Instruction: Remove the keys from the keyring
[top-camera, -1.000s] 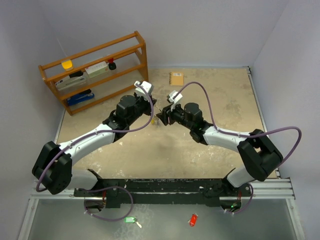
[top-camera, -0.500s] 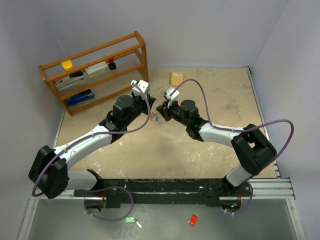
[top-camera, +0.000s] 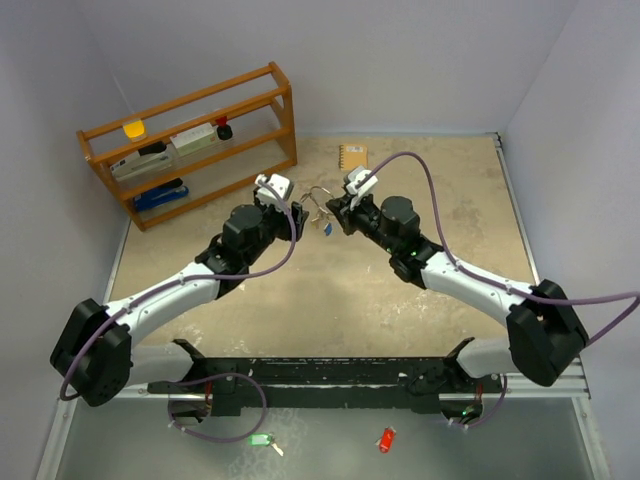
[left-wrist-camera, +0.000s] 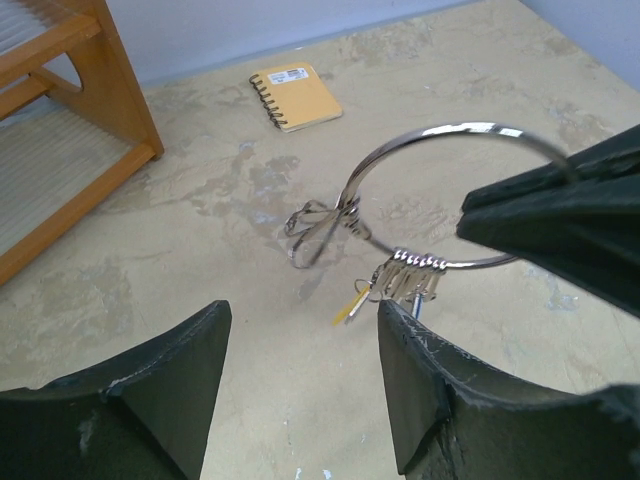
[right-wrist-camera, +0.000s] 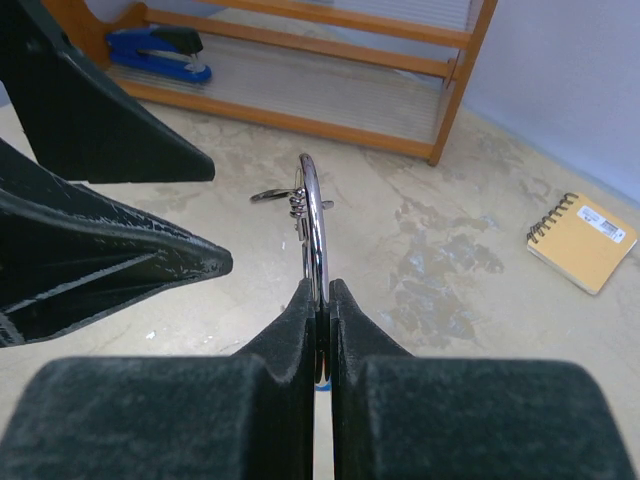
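Observation:
The keyring (left-wrist-camera: 460, 128) is a silver wire ring held up off the table, edge-on in the right wrist view (right-wrist-camera: 314, 215). My right gripper (right-wrist-camera: 320, 290) is shut on its near rim. The keys (left-wrist-camera: 405, 285), several silver ones with a yellow-headed one (left-wrist-camera: 350, 305), hang bunched from the ring's lower arc, and a blue one (top-camera: 326, 227) shows from above. A small wire loop (left-wrist-camera: 315, 225) hangs from the ring's left side. My left gripper (left-wrist-camera: 300, 315) is open just left of the ring, with nothing between its fingers and the keys just beyond its right fingertip.
A wooden rack (top-camera: 190, 140) stands at the back left with a blue stapler (right-wrist-camera: 160, 45) on its lower shelf. A tan spiral notebook (top-camera: 352, 157) lies by the back wall. A green tag (top-camera: 260, 439) and a red tag (top-camera: 386, 440) lie in front of the arm bases.
My right gripper has shut on the keyring and carried it up and toward the back. My left gripper has opened, let go of the ring and stayed alongside.

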